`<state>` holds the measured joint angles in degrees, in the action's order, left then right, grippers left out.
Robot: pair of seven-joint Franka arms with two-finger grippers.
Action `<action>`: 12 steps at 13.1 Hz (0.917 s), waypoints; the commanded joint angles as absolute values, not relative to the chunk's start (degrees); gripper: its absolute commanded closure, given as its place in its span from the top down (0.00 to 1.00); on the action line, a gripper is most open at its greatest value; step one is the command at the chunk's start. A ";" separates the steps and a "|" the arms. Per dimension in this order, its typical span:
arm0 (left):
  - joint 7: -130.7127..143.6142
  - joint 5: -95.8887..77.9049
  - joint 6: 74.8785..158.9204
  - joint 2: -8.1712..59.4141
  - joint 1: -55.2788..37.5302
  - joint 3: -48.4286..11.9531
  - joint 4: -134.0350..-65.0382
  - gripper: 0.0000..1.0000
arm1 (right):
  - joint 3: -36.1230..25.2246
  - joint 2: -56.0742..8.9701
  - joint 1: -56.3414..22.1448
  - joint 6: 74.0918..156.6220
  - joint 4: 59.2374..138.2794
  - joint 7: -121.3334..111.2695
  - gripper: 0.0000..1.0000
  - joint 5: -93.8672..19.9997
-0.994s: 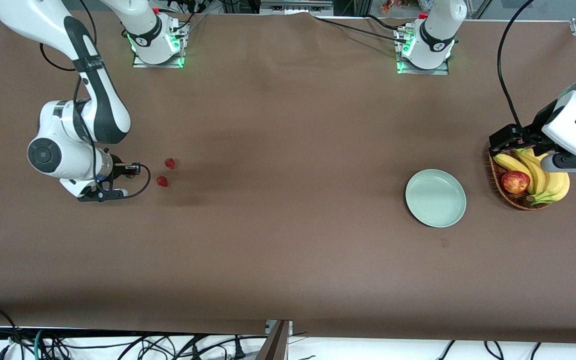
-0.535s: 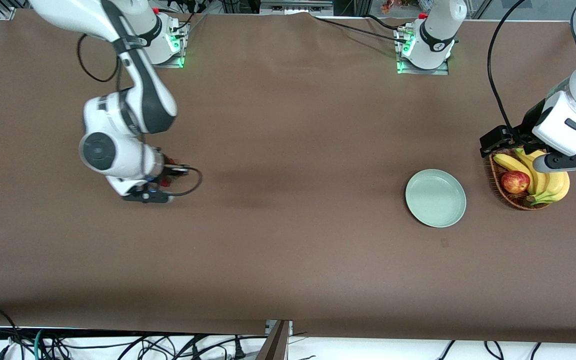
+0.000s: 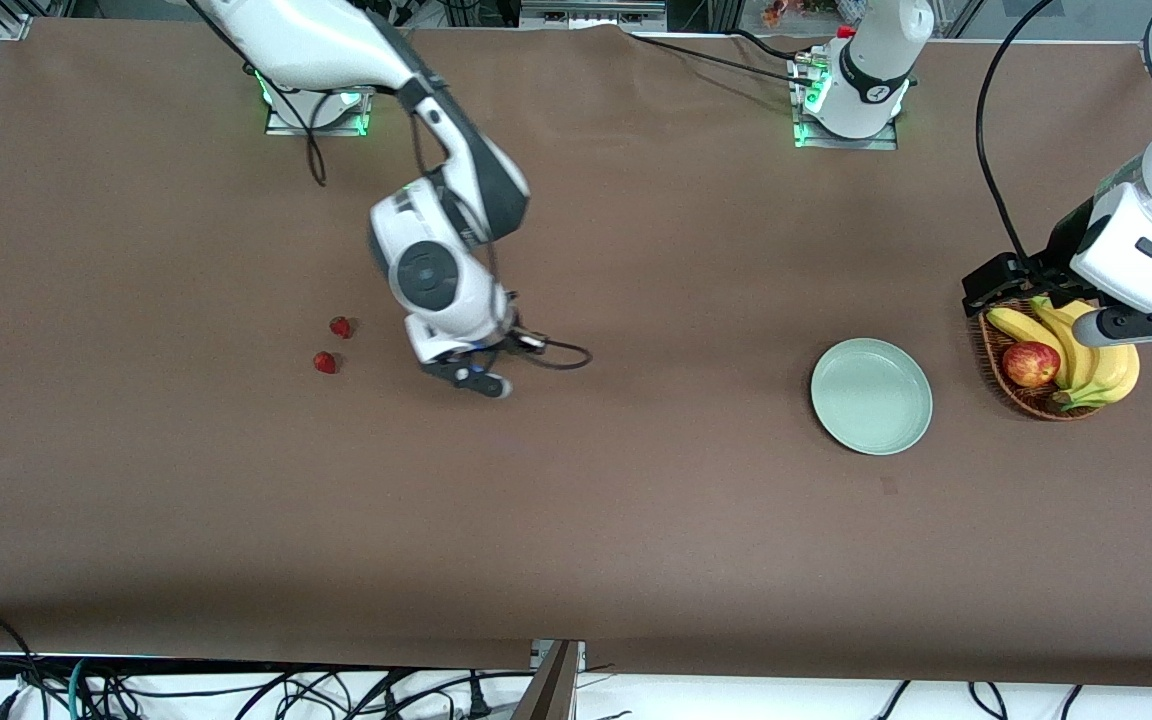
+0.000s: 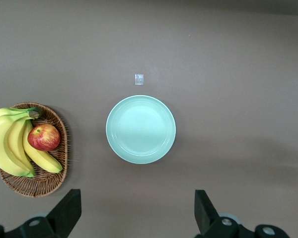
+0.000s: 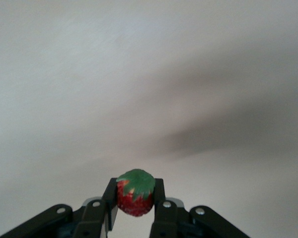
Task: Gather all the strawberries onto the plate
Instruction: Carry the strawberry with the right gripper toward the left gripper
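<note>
right hand (image 5: 135, 208) is pinching a strawberry (image 5: 135, 197) mid-frame. it needs carrying level to the plate (image 3: 871, 396), lower right. left hand (image 4: 137, 218) is waiting wide open.

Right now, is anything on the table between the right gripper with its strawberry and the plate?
No. In the front view, only bare brown tablecloth lies between the right gripper and the plate.

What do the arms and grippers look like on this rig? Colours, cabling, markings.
Both arms have glossy white shells with dark grey joint bands, on bases lit green. The right gripper has black fingers with silver screws; a black cable loops beside it. The left gripper has black fingers, with a black cable arcing down to the wrist.
</note>
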<state>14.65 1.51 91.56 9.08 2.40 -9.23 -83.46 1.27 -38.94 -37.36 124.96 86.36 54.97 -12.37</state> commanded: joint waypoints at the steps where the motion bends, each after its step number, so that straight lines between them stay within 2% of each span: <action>1: 15.38 2.46 91.50 8.70 2.55 -9.41 -82.36 1.00 | 0.53 -45.86 -41.81 128.12 79.03 63.95 0.30 -13.27; 2: 15.29 2.11 91.49 8.79 2.72 -9.32 -82.35 1.00 | 0.53 -48.23 -44.01 132.58 77.88 68.07 0.31 -13.18; 5: 15.29 2.11 91.32 8.79 2.90 -9.32 -82.35 1.00 | 0.35 -52.64 -47.72 142.63 77.26 74.52 0.58 -12.75; 6: 15.29 2.11 91.32 8.79 2.90 -9.32 -82.35 1.00 | 0.26 -52.91 -48.33 142.99 77.26 74.97 0.66 -12.66; 10: 15.21 2.11 91.32 8.79 2.90 -9.32 -82.35 1.00 | -0.44 -51.16 -47.99 141.60 77.26 74.53 0.75 -11.69; 12: 15.21 2.11 91.23 8.79 2.99 -9.32 -82.35 1.00 | -3.06 -48.44 -47.11 133.46 76.91 73.22 0.78 -11.78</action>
<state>14.79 1.51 91.64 8.95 2.80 -9.13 -82.97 -1.34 -51.35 -48.12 139.98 77.18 73.96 -12.25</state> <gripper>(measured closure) 0.000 0.256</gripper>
